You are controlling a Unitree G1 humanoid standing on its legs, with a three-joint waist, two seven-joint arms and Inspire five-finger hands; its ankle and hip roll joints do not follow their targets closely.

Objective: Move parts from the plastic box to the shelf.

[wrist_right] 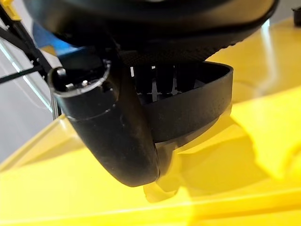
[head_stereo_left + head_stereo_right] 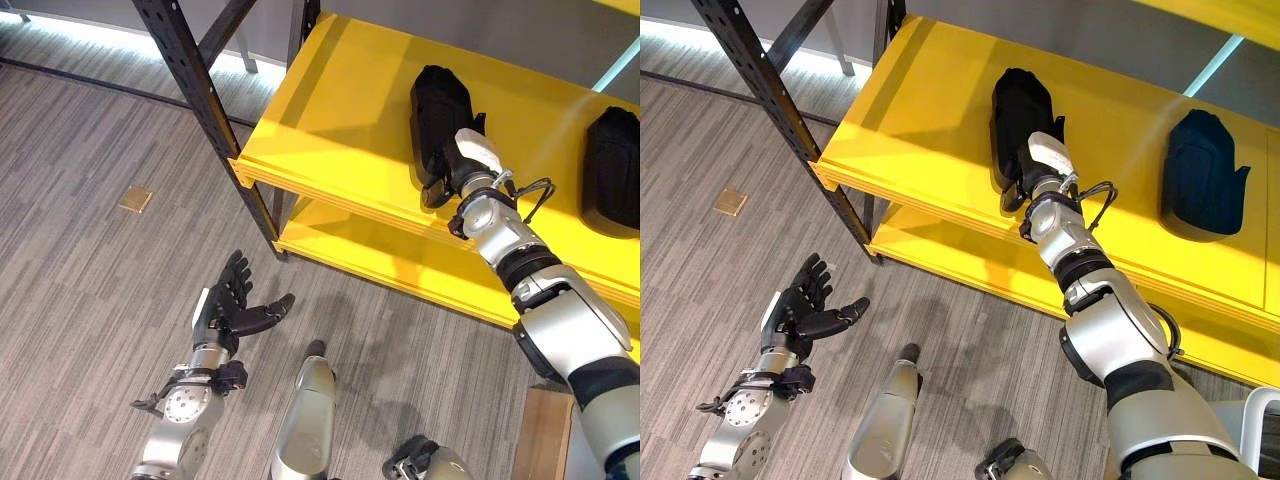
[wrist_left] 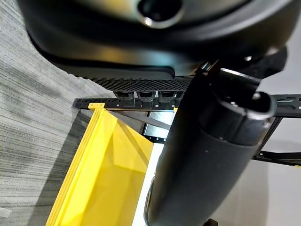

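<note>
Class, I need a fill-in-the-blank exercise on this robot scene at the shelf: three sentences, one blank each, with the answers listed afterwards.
1. The shelf boards are coloured ____.
2. The robot's right hand holds a black part over the ____.
3. The left hand hangs over the floor with its fingers ____ and holds nothing.

Missing words: yellow; shelf; open
</note>
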